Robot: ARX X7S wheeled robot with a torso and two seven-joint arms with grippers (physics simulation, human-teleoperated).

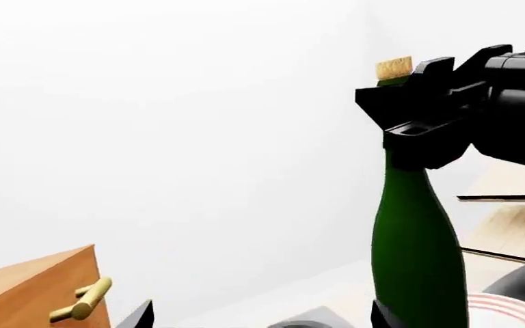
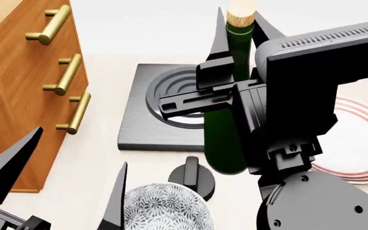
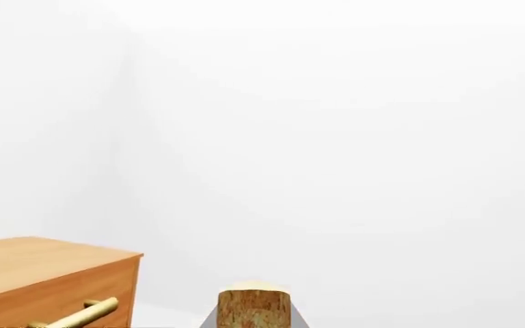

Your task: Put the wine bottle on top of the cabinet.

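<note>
The wine bottle (image 2: pixel 224 136) is dark green with a tan cork (image 2: pixel 240 12) and stands upright. My right gripper (image 2: pixel 240 45) is shut on its neck just below the cork. The left wrist view shows the bottle (image 1: pixel 415 246) with the right gripper (image 1: pixel 426 109) on its neck. The right wrist view shows the cork (image 3: pixel 253 309) at the bottom edge. The reddish-brown cabinet (image 2: pixel 15 76) with brass handles stands to the left, its top well above the table; it also shows in both wrist views (image 1: pixel 25 287) (image 3: pixel 44 270). My left gripper (image 2: pixel 69 184) is open and empty, low beside the cabinet.
A dark grey square burner plate (image 2: pixel 139 124) lies behind the bottle, with a black knob (image 2: pixel 193 176) in front. A patterned bowl (image 2: pixel 165 208) sits near the front. A white plate with red rings (image 2: pixel 360 143) lies to the right. A pale wooden rack (image 1: pixel 518 205) stands behind.
</note>
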